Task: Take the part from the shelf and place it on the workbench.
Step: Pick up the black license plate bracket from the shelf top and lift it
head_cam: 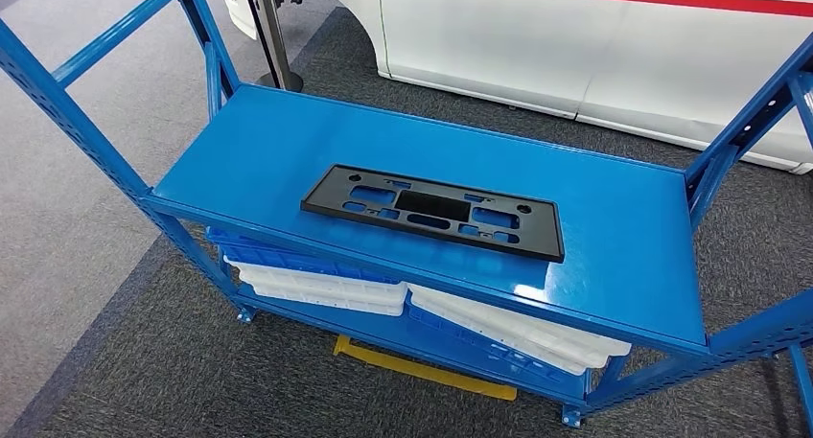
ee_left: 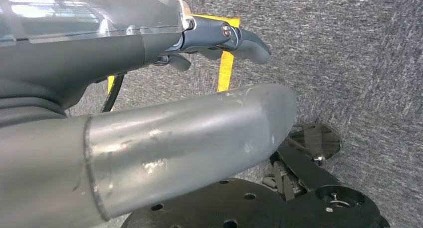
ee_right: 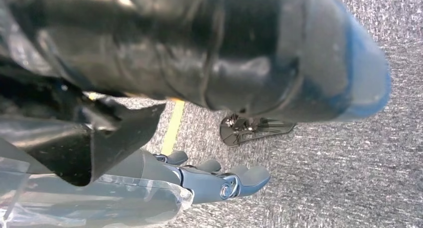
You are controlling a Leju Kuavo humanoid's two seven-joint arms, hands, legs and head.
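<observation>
A white car [head_cam: 594, 45] with a red stripe stands behind a blue metal shelf [head_cam: 240, 170] on grey carpet [head_cam: 144, 361]. The lower level of the shelf holds stacked white and blue trays [head_cam: 326, 287]. A strip of yellow tape [head_cam: 422, 369] lies on the floor under it.

The part [head_cam: 433, 211], a flat black rectangular plate with cutouts, lies on the top level near the front edge. Its long axis runs side to side across the head view, tilted slightly.

Both arms hang low, away from the shelf. The left hand [ee_left: 219, 41] points at the floor, fingers loosely extended and holding nothing. The right hand [ee_right: 214, 178] does the same, fingers apart and empty.

Neither hand looks clearly nearer; the part sits roughly central, above and ahead of both.
</observation>
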